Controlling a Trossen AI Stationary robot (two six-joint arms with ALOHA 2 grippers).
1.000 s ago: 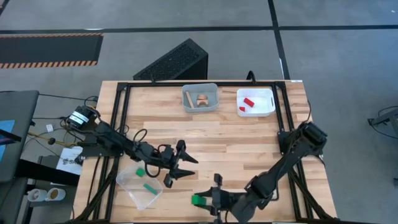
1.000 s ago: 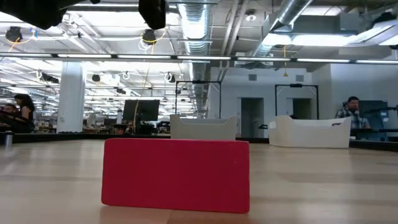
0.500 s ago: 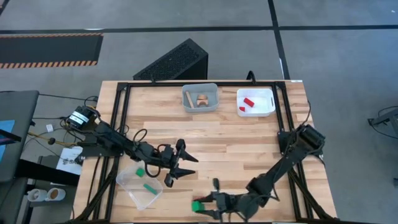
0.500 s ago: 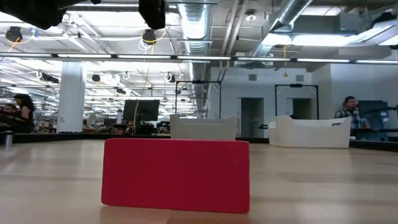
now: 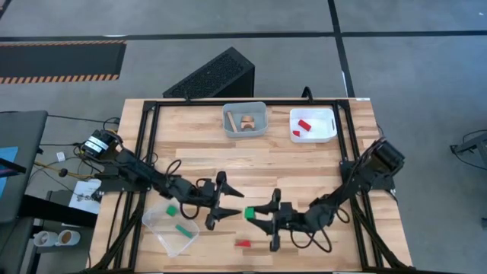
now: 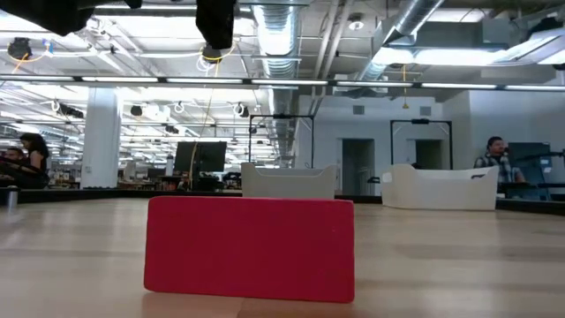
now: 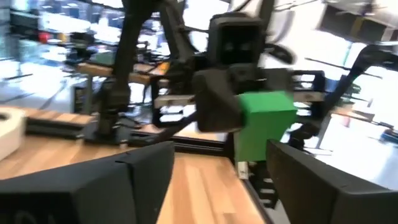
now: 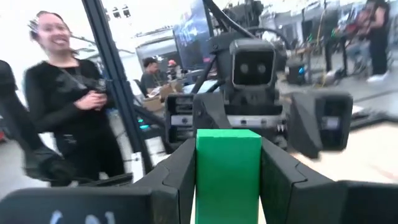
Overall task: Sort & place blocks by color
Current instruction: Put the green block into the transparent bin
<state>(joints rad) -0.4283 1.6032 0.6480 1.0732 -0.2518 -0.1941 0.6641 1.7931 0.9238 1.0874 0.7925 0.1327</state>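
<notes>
Blocks lie spread over the table: the one in play is a green block (image 5: 248, 214), clamped between the fingers of the right gripper (image 5: 261, 217) above the table's front middle. The high view shows it only as a small green spot, while the right wrist view shows the green block (image 8: 227, 167) upright between the two dark fingers (image 8: 176, 172), and the left wrist view shows it (image 7: 265, 133) from the other side, held by the facing gripper. The left gripper (image 5: 227, 205) sits just beside it, jaws spread wide and pointing at it, with nothing between its fingers (image 7: 147, 167).

A small red block (image 5: 242, 243) lies flat on the wood near the front edge. The low view shows a red block (image 6: 250, 248) close to the lens, which hides part of the table behind it; whether it is that same block cannot be told. Behind it the top of one bin shows, and to the right a second bin in full.

From above, a clear bin (image 5: 170, 227) at front left holds two green blocks (image 5: 183, 229). At the back, the grey bin (image 5: 244, 120) holds light wood blocks (image 5: 248, 121) and the white bin (image 5: 313, 125) holds red blocks (image 5: 304, 125). A person (image 8: 71, 118) in dark clothes stands beyond the table in the right wrist view.
</notes>
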